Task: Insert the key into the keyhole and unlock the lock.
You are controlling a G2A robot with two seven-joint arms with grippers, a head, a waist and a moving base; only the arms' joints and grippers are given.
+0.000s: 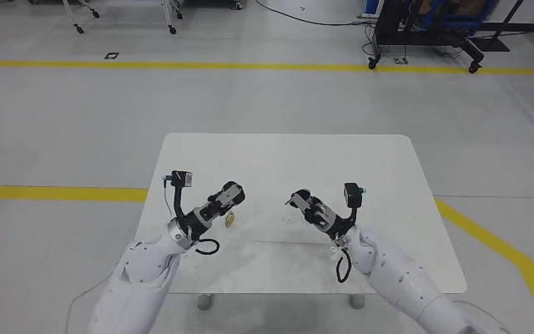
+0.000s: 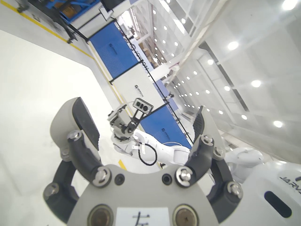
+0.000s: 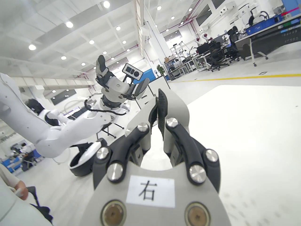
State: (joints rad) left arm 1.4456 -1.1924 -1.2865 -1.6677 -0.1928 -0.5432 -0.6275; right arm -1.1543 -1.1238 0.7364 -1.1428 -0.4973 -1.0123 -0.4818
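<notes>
A small brass lock lies on the white table, just on the near side of my left gripper. That gripper is held tilted above the table, open wide, with nothing between its black pads. My right gripper hovers over the table's middle, right of the lock and facing the left one. Its fingers are shut, pads pressed together; I cannot tell whether anything thin is pinched there. The left gripper stands open in the right wrist view.
The table's rounded edges run close to both forearms. A yellow floor line crosses behind the table, and wheeled stands are far back. A person's hand is at the edge of the right wrist view.
</notes>
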